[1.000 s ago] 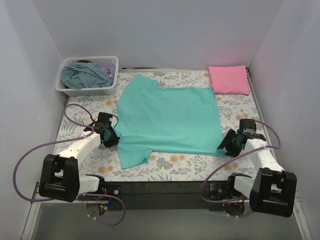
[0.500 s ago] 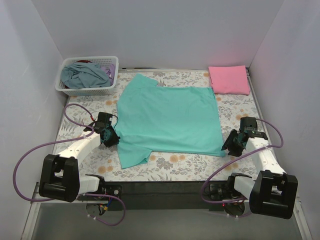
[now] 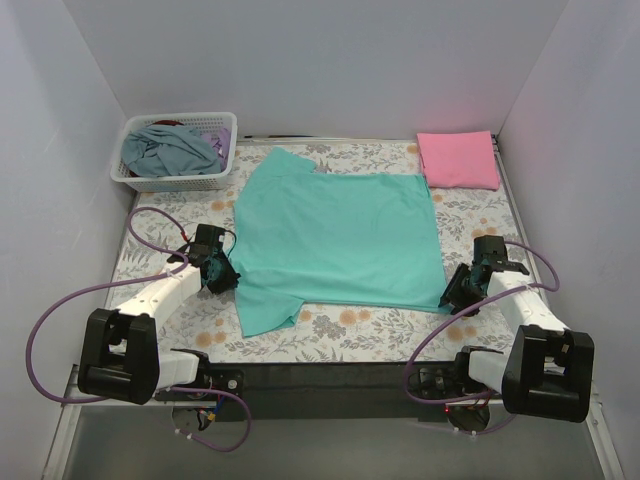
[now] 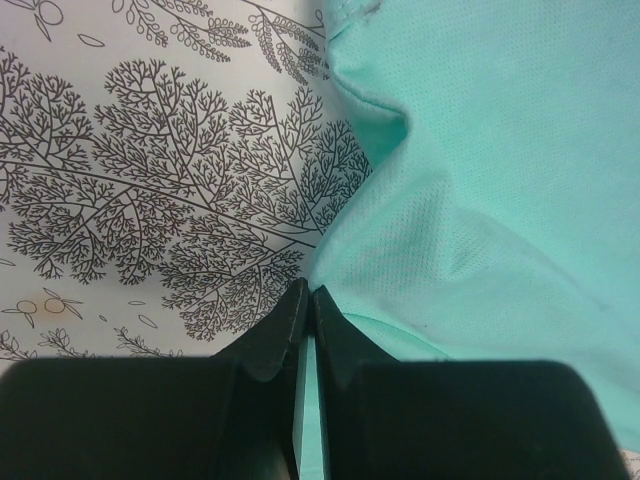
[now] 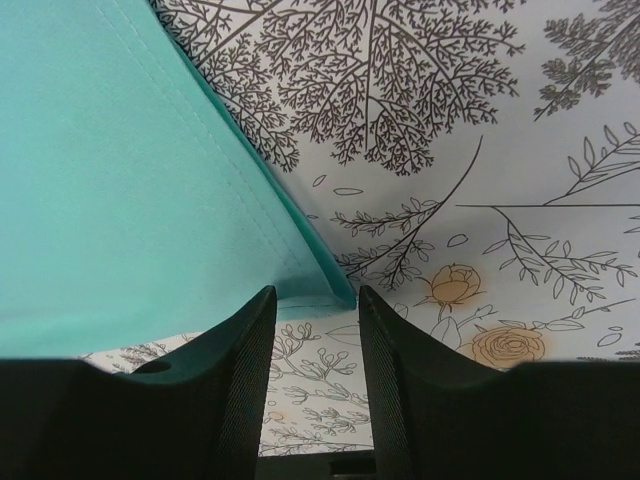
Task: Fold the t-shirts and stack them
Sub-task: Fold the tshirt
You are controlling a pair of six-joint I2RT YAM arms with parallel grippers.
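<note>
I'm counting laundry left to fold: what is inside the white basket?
The white basket holds a crumpled grey-blue garment, with purple cloth showing at its right end. Whatever lies beneath them is covered, so the count cannot be told.

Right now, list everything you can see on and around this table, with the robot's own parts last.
teal-green t-shirt: one, teal-green, spread flat mid-table
pink t-shirt: one, pink, folded, far right corner
lattice basket: one, white, far left corner
clothes: count unclear, grey-blue and purple, bundled in the basket
tablecloth: one, white floral, covering the table
cables: two, purple, looping by each arm
left gripper: one, black, shut on the teal-green t-shirt's left edge
right gripper: one, black, open around its near right corner
</note>
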